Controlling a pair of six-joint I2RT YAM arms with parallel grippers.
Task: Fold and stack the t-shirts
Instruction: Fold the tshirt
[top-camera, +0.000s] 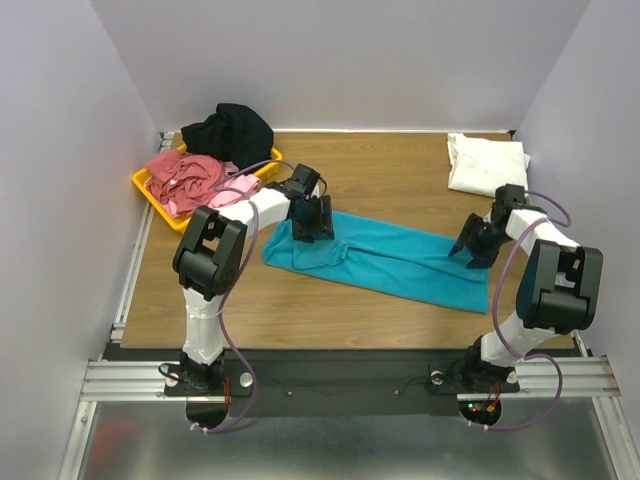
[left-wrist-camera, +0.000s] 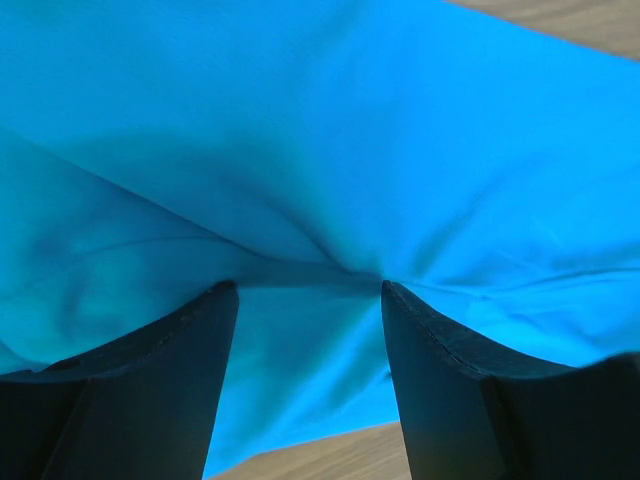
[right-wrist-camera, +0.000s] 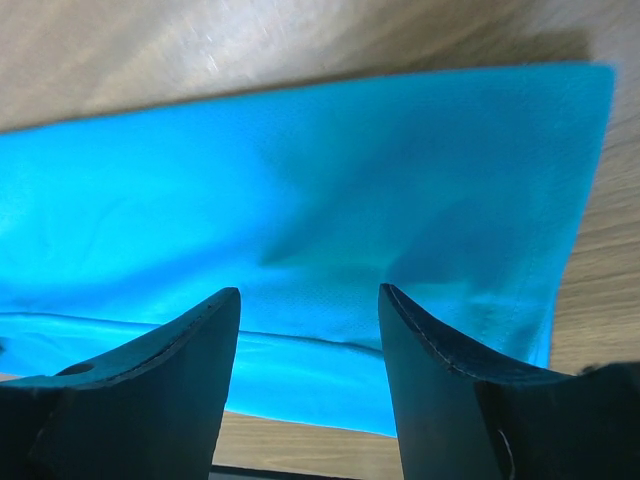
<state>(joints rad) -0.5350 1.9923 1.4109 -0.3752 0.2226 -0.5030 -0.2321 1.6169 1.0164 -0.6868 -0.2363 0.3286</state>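
At the middle of the surface (top-camera: 400, 170), the teal t-shirt (top-camera: 385, 258) lies in a long band, its long axis running left to right and slanting nearer the bases on the right. My left hand (top-camera: 312, 225) and right hand (top-camera: 478, 250) sit over its ends, fingers apart, gripping nothing. It looks light and limp, so I'd pinch the end edges.

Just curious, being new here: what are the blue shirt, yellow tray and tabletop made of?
The blue shirt looks like soft, matte cloth: it creases and lies limp. The yellow tray seems rigid plastic, evenly coloured with a straight rim. The tabletop shows wood grain, perhaps laminate.
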